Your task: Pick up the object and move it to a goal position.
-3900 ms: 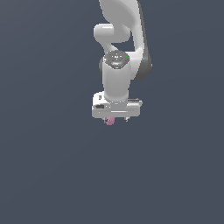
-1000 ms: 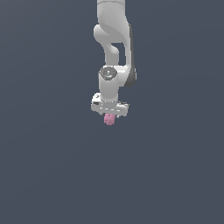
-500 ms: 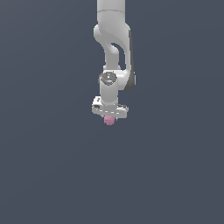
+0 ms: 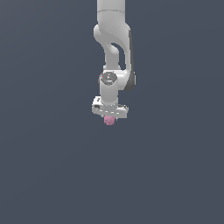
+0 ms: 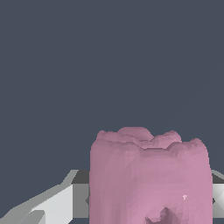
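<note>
Gripper (image 4: 110,118) pointing straight down pinches the pink object (image 4: 110,121); its long axis cannot be told.

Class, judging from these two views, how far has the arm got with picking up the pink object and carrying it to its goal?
Done: the pink object sits between the fingers of the gripper, low in the wrist view with a finger on each side of it. In hand: the arm holds it below its white wrist. Left: reaching the goal; no goal marker shows in either view, so the remaining distance cannot be judged.
</note>
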